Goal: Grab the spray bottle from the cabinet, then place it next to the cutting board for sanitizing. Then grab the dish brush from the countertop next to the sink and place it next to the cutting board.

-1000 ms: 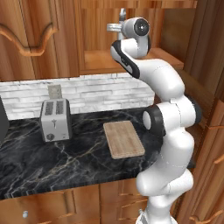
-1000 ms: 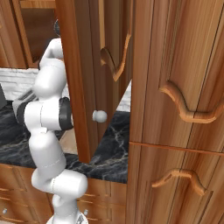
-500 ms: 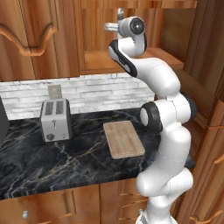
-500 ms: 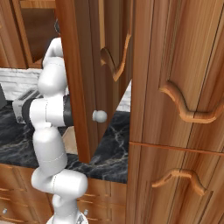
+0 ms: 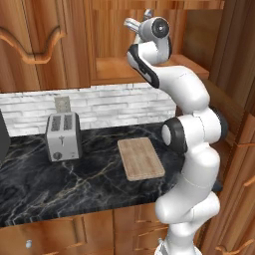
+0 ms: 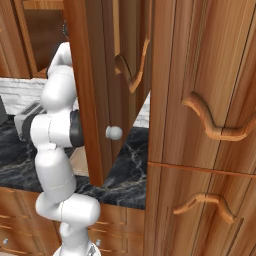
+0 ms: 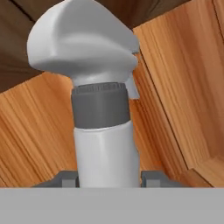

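In the hand view the spray bottle point(image 7: 105, 144), pale grey-white with a dark collar and a trigger head, stands upright close in front of the cabinet's wooden inner walls point(image 7: 175, 87). My gripper point(image 7: 107, 178) is shut on its body, one fingertip on each side. In the left base view the gripper point(image 5: 135, 23) is raised into the cabinet's shelf recess point(image 5: 114, 55). The cutting board point(image 5: 141, 158) lies flat on the black countertop point(image 5: 60, 184), below the arm. The dish brush is out of view.
A silver toaster point(image 5: 63, 136) stands on the counter left of the board, against the white brick backsplash point(image 5: 99, 107). The open cabinet door point(image 6: 95, 90) with its round knob point(image 6: 114, 132) stands close to the right of the arm. Tall wooden cupboards point(image 6: 210, 125) rise further right.
The arm has drawn itself a little more upright while the hand stays at the cabinet recess. The board and toaster have not moved.
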{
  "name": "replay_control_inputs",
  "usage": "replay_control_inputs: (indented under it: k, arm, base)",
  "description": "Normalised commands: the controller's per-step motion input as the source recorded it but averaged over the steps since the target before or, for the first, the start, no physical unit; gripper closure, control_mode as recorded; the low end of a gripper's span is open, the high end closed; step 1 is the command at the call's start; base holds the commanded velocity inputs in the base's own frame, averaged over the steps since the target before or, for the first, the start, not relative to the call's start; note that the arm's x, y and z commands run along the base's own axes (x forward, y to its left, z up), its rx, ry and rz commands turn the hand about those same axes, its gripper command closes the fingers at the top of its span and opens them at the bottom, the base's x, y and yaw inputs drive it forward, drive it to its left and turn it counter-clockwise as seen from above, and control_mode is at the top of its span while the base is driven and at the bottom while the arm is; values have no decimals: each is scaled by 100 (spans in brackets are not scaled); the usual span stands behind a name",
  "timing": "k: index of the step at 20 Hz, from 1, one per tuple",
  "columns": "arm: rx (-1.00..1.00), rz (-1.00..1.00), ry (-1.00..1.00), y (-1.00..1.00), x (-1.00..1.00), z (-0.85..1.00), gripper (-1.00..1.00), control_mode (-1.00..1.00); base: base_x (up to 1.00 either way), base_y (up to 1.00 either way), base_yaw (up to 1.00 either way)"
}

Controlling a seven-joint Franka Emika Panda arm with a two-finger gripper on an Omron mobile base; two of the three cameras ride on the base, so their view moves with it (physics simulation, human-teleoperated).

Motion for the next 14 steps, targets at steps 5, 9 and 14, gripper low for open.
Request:
replay_control_inputs:
  k: [5,9,14]
  arm:
    - [46,-17,0,0,-21,0,100,-100]
    - [33,-16,-18,0,-96,-32,100,-100]
    - [39,-13,-22,0,-100,-18,100,-100]
  base:
    - [0,0,0]
    - [0,0,0]
    - [0,0,0]
